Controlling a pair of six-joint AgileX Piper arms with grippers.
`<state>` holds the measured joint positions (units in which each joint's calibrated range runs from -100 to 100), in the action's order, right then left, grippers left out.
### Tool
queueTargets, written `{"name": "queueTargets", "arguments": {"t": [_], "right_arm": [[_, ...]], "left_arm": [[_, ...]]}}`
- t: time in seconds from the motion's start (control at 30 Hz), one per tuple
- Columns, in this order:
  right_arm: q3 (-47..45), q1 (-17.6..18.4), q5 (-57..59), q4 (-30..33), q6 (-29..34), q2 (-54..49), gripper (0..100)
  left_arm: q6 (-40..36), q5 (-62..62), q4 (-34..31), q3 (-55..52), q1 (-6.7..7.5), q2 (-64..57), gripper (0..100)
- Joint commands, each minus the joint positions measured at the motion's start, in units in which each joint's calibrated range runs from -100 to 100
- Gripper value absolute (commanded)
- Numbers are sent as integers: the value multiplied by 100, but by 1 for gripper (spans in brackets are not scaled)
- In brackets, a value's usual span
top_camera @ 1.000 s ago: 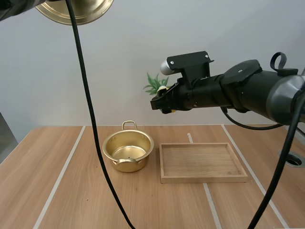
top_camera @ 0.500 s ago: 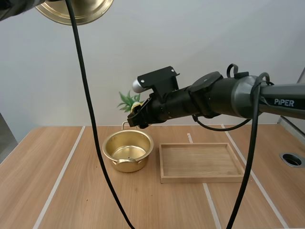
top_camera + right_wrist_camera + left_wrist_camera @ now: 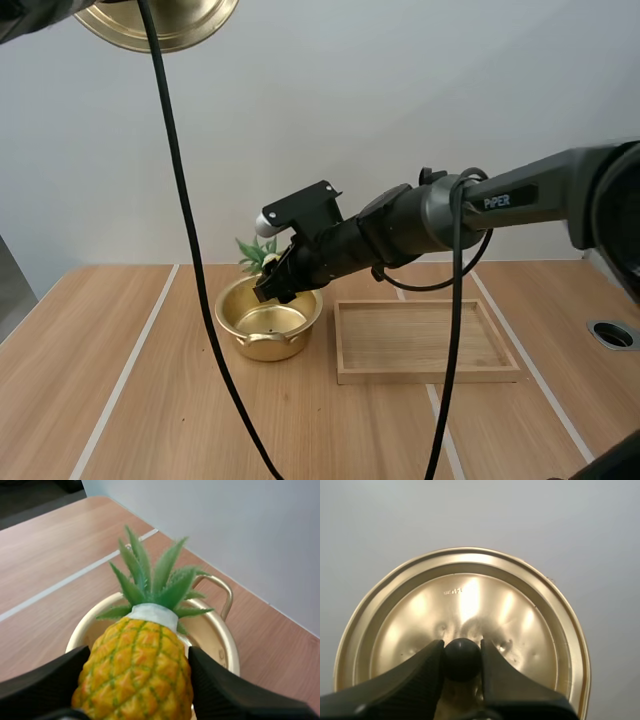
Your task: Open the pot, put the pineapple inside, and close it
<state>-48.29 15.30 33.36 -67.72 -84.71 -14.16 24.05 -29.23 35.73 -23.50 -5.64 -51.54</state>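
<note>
While the left jaws pinch the black knob (image 3: 462,659) of the lid (image 3: 470,597), held high above the bench (image 3: 130,400), the right jaws grip the pineapple (image 3: 137,670) just over the open pot (image 3: 300,335), leaves toward its far handle (image 3: 220,592). A wooden tray (image 3: 428,376) lies beside the pot.

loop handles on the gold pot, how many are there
2. One handle is on the near side of the round gold metal pot in the high view; the other handle is on its far, wall side, beyond the green-leaved yellow pineapple.
</note>
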Motion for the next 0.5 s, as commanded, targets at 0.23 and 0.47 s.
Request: {"name": "queueTargets", "arguments": {"t": [0.23,0.47], "right_arm": [[31,17,-40,-926,-832,523,0],[31,17,-40,-1008,-988,762,0]], "left_arm": [[-43,138,-33,50,-9,-36,0],[-43,138,-33,50,-9,-36,0]]}}
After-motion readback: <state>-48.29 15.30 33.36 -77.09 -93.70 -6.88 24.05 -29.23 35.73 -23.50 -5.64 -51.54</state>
